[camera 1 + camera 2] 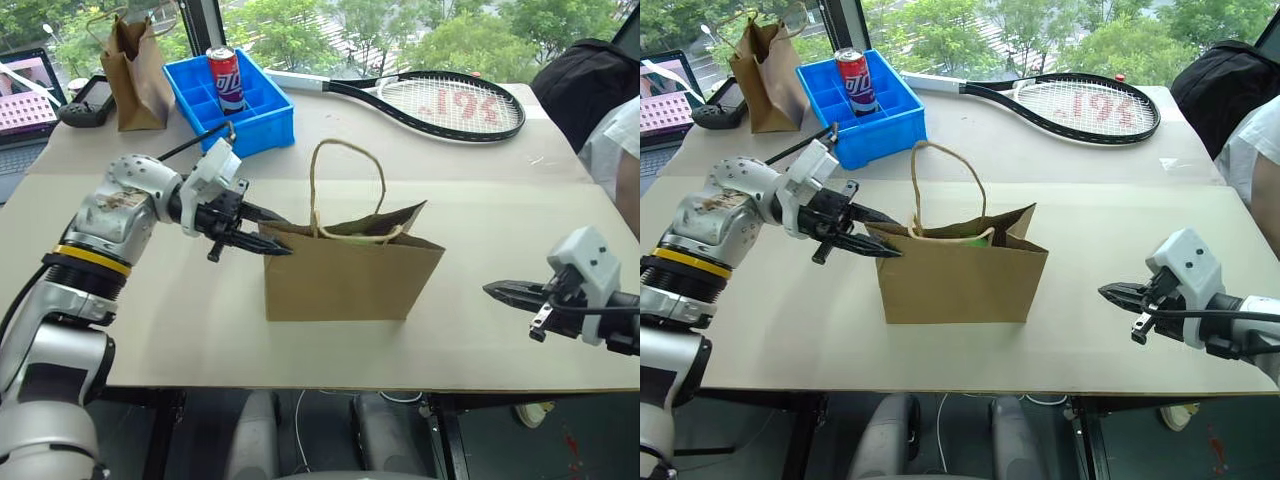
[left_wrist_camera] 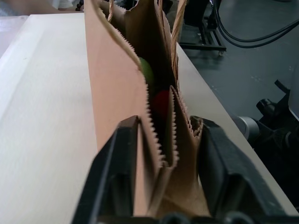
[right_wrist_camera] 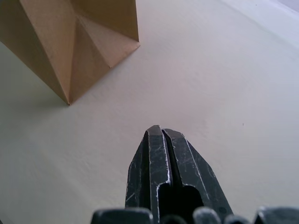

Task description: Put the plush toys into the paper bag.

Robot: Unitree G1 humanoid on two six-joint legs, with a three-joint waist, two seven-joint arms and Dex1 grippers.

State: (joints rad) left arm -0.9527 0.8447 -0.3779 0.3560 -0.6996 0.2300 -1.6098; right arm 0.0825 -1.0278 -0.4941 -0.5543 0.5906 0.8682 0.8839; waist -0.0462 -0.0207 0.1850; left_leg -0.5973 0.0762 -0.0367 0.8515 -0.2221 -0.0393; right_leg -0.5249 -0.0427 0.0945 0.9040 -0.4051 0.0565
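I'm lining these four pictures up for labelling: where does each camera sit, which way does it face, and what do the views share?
Left eye view: on the head, looking forward and down at the table; both arms show.
Right eye view: same head, same scene, both arms.
Left wrist view: along the left claw, open astride the paper bag edge; green and red plush toys inside.
Right wrist view: along the shut right claw, over table.
All four share the paper bag.
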